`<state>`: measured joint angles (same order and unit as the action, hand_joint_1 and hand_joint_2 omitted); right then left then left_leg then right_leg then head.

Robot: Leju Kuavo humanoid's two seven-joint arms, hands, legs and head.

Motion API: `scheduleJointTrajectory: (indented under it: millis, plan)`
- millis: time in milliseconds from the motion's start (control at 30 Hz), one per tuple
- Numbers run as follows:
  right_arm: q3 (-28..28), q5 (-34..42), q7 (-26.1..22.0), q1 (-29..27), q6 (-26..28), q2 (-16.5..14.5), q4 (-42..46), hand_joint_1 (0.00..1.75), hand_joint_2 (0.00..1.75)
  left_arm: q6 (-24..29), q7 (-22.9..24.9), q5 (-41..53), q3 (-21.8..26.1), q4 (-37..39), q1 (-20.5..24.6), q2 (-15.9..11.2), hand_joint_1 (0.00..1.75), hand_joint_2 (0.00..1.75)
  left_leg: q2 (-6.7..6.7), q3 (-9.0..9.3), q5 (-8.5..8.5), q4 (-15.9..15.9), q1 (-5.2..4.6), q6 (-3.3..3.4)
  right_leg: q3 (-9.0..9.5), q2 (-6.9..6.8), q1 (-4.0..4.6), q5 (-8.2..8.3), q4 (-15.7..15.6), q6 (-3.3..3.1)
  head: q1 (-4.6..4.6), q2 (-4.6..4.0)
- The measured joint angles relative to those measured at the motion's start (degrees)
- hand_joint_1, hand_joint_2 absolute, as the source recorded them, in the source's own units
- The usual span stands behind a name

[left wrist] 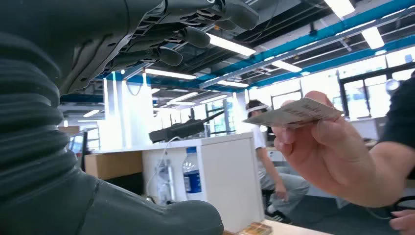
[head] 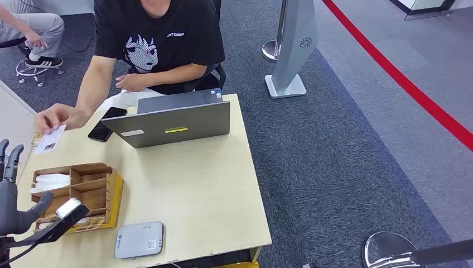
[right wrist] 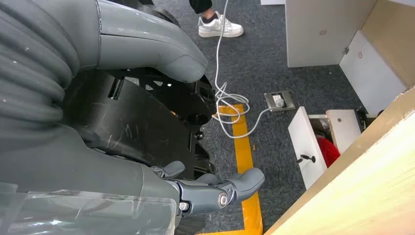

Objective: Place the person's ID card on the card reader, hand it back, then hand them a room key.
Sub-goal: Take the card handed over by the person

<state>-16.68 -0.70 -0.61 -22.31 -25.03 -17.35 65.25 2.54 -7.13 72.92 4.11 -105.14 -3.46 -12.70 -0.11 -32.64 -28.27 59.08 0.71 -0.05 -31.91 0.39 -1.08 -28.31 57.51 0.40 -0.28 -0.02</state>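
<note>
Held out over the far left corner of the pale wooden desk [head: 195, 184]: a small white ID card [head: 49, 139], pinched in the seated person's outstretched hand [head: 56, 118], long axis slanting down toward the robot. Just short of it, raised at the desk's left edge, the grey left hand [head: 10, 187], fingers apart and holding nothing, card beyond and above them. Clearly the nearer hand. Down beside the desk, the right hand [right wrist: 147, 147], loosely curled, gripping nothing. Near the front edge, a flat grey card reader [head: 139, 239].
</note>
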Motion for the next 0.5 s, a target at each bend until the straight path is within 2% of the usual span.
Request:
scheduleJointTrajectory:
  millis: [333, 467, 500]
  plan:
    - [-0.5, -1.0, -0.1, 0.6, -0.7, 0.0, -1.5, 0.0, 1.75, -0.1, 0.7, 0.9, -0.5, 3.9, 1.7, -1.9, 0.0, 1.75, 0.02, -0.03, -0.01, 0.0, 0.0, 0.01, -0.05, 0.02, 0.0, 0.0, 0.0, 0.0, -0.01, 0.0]
    - [-0.6, -0.9, -0.1, 0.6, -0.7, 0.0, -1.7, 0.0, 1.75, -0.2, 1.0, 1.7, -0.8, 4.3, 1.6, -2.3, 1.75, 1.75, 0.02, -0.04, -0.01, 0.0, 0.01, 0.01, -0.05, 0.01, 0.01, -0.01, 0.0, 0.0, -0.01, 0.0]
    - [-0.7, -0.8, -0.1, 0.6, -0.7, 0.0, -1.8, 0.0, 1.75, -0.1, 1.0, 1.7, -0.8, 4.3, 1.5, -2.3, 1.75, 1.75, 0.02, -0.05, -0.01, 0.0, 0.01, 0.01, -0.05, 0.0, 0.01, -0.01, 0.0, 0.0, -0.01, 0.0]
